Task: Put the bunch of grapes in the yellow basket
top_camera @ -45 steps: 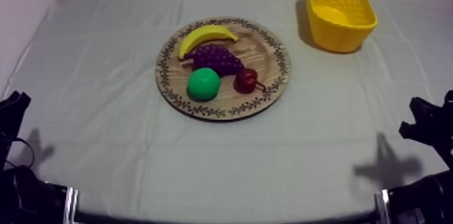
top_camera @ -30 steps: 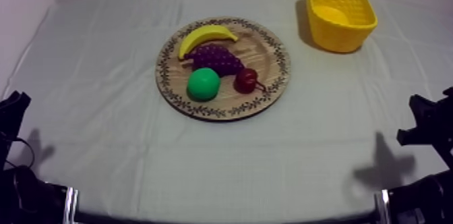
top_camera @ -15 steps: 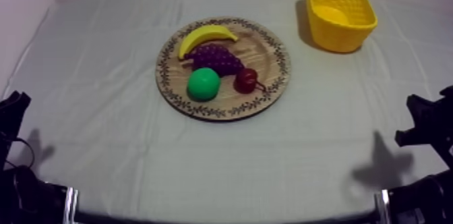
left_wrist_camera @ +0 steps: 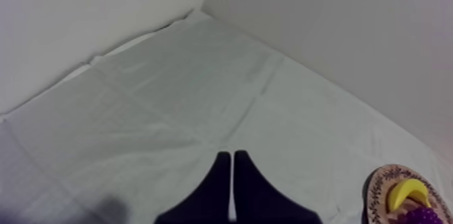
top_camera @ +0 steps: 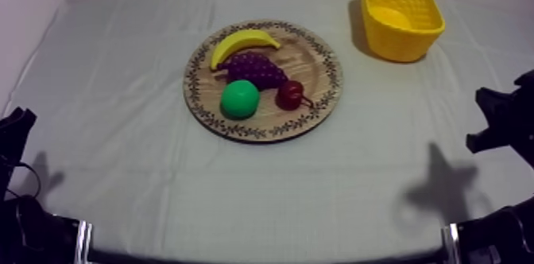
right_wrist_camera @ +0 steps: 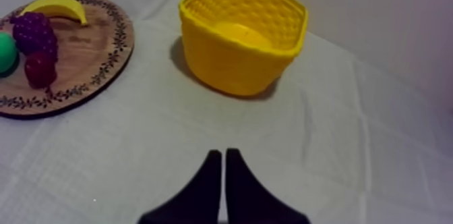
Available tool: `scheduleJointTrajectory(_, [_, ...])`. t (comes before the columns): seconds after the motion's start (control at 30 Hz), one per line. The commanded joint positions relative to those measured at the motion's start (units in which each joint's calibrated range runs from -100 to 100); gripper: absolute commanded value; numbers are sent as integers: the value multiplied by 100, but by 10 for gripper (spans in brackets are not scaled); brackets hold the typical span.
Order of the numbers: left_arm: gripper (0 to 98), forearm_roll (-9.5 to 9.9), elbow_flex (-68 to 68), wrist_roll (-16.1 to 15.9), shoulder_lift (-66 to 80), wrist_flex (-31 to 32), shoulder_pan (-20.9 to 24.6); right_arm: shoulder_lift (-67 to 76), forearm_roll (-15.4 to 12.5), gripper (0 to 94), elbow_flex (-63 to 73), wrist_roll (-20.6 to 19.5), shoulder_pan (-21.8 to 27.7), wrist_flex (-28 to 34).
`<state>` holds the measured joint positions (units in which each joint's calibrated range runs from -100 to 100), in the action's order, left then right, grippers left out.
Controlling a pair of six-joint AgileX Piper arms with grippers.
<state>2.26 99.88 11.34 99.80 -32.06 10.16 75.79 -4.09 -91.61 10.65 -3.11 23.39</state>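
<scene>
While both arms sit low at the near edge of the table (top_camera: pixel 119 203), neither holds anything. The left gripper (left_wrist_camera: pixel 232 154) has its two black fingers pressed together into a narrow wedge over bare cloth, with the board's edge off to its right. The right gripper (right_wrist_camera: pixel 222 154) is pinched to the same narrow wedge, also on nothing.

Farther in, at about the middle of the table, lies the round wooden board (top_camera: pixel 262 133). On its near half sit the green pear (top_camera: pixel 239 99) and, to the right of it, the small red fruit (top_camera: pixel 291 94). The bunch of grapes (top_camera: pixel 254 68) lies just behind those two and just in front of the banana (top_camera: pixel 242 42), close enough to the banana that I cannot tell whether they touch. Its long axis runs roughly across the table, slanting from the banana's end down toward the small red fruit.

Farthest off, at the far right corner, the yellow basket (top_camera: pixel 397 44) stands upright and well apart from the board.

From the right gripper the basket is nearly straight ahead and the grapes lie ahead and off to its left. The two arms look about equally far from the grapes (the board is roughly central), but the right one is on the basket's side, so I judge it the better placed. Its fingers would need to part first and close across the bunch's short width, between banana and pear.
</scene>
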Motion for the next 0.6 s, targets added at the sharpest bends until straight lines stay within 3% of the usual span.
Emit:
scheduleJointTrajectory(0.0, [1, 1, 1, 1, 3, -3, 1, -344, -211, 2, 433, 330, 12, -1])
scheduleJointTrajectory(0.3, [1, 1, 1, 1, 3, -3, 1, -1358, -646, 2, 2396, 799, 79, 957])
scheduleJointTrajectory(0.57, [1, 1, 1, 1, 3, -3, 1, -2278, -724, 2, 4042, 817, -215, 1817])
